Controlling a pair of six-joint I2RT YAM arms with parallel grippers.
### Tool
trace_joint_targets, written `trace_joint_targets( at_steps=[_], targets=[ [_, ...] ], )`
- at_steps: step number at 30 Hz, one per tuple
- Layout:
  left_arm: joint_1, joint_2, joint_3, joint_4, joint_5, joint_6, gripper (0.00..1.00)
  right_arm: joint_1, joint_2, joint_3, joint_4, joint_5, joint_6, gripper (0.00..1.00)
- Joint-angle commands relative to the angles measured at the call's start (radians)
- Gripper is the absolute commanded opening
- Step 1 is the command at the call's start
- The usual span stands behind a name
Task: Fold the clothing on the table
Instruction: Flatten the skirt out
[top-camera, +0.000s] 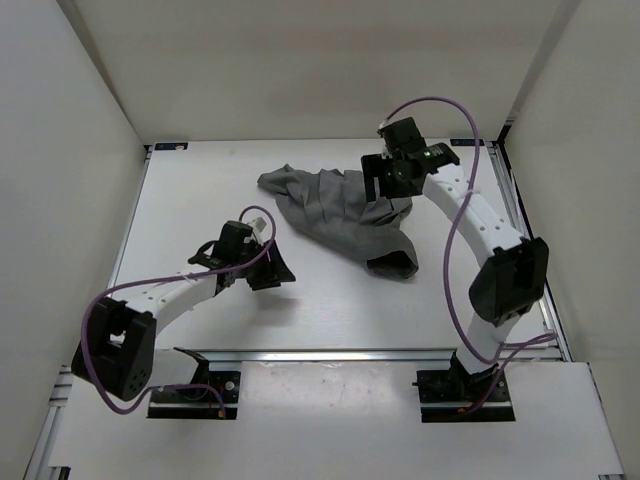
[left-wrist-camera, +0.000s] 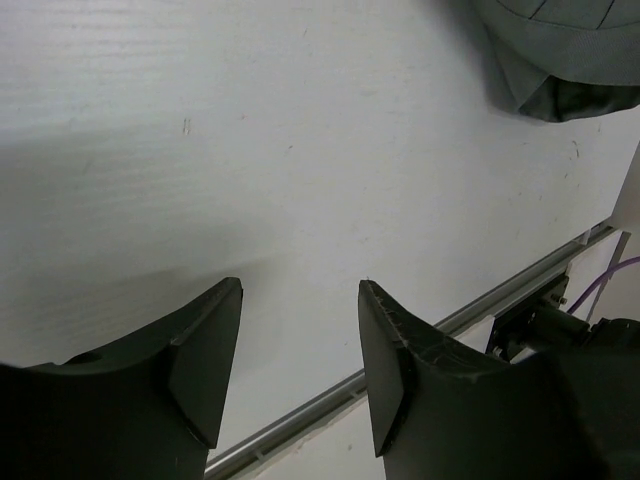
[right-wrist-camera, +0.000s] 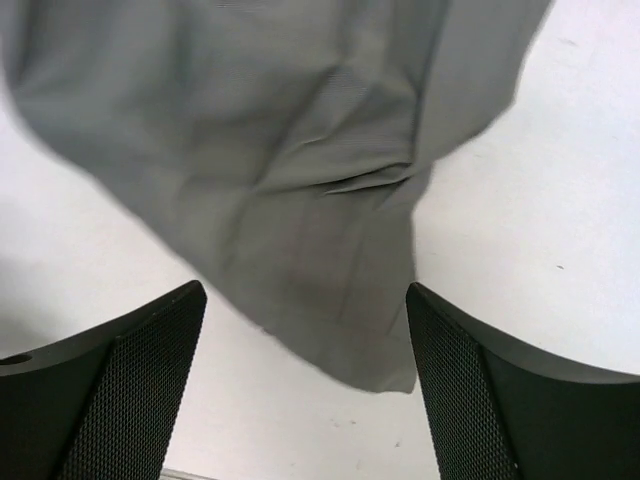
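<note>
One broad white table (top-camera: 200, 200) holds the whole scene. The clothing (top-camera: 340, 215) lies on its far middle, a little toward the right arm, bunched into a crumpled grey heap rather than spread flat. That heap is the main risk, I judge: any fold made over bunched pleats would likely come out crooked, with layers trapped underneath. The right gripper (top-camera: 385, 195) hovers over the garment's far right edge with its jaws spread wide and nothing clamped, the fabric lying loose below the pads in the wrist view. If it closes from here it could pinch several layers together, or catch only one pleat that slips free on lifting. The left gripper (left-wrist-camera: 300, 300) sits well apart from the cloth over bare tabletop, its jaws parted and empty. If the right arm pulls alone, the skirt would probably drag and twist instead of opening out. Smallest, the turned-over corner (top-camera: 393, 265) nearest the arms shows a dark opening, and a finger sliding in there might snag it and bunch the fabric further.
</note>
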Motion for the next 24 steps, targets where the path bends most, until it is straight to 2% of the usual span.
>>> trace_joint_targets(
  at_steps=[1, 6, 10, 14, 16, 17, 19, 20, 22, 24],
  targets=[
    [-0.015, 0.035, 0.049, 0.057, 0.012, -0.002, 0.6, 0.03, -0.035, -0.073, 0.028, -0.116, -0.048, 0.86],
    [-0.033, 0.053, 0.061, 0.079, 0.008, -0.017, 0.58, 0.097, 0.018, -0.169, 0.098, -0.201, -0.059, 0.85],
    [-0.022, 0.043, 0.053, 0.067, 0.002, -0.019, 0.57, 0.143, 0.098, -0.143, 0.108, -0.228, -0.055, 0.85],
    [0.002, -0.002, 0.014, 0.061, 0.002, -0.019, 0.57, 0.168, 0.207, -0.114, 0.106, -0.175, -0.077, 0.85],
    [0.018, -0.011, 0.014, 0.051, 0.005, -0.02, 0.57, 0.177, 0.256, -0.085, 0.085, -0.126, -0.088, 0.8],
    [0.024, -0.019, 0.012, 0.048, 0.003, -0.019, 0.57, 0.171, 0.288, -0.065, 0.068, -0.121, -0.094, 0.69],
    [0.03, -0.02, 0.017, 0.036, -0.004, -0.013, 0.57, 0.153, 0.304, -0.035, 0.052, -0.148, -0.08, 0.28],
    [0.025, -0.025, 0.02, 0.033, -0.008, -0.01, 0.56, 0.146, 0.295, -0.014, 0.034, -0.158, -0.062, 0.0],
    [0.033, -0.028, 0.011, 0.042, -0.006, -0.017, 0.55, 0.13, 0.252, 0.017, 0.01, -0.248, -0.066, 0.0],
    [0.044, -0.028, 0.003, 0.056, 0.006, -0.016, 0.55, 0.116, 0.185, 0.066, -0.02, -0.451, -0.078, 0.0]
  ],
)
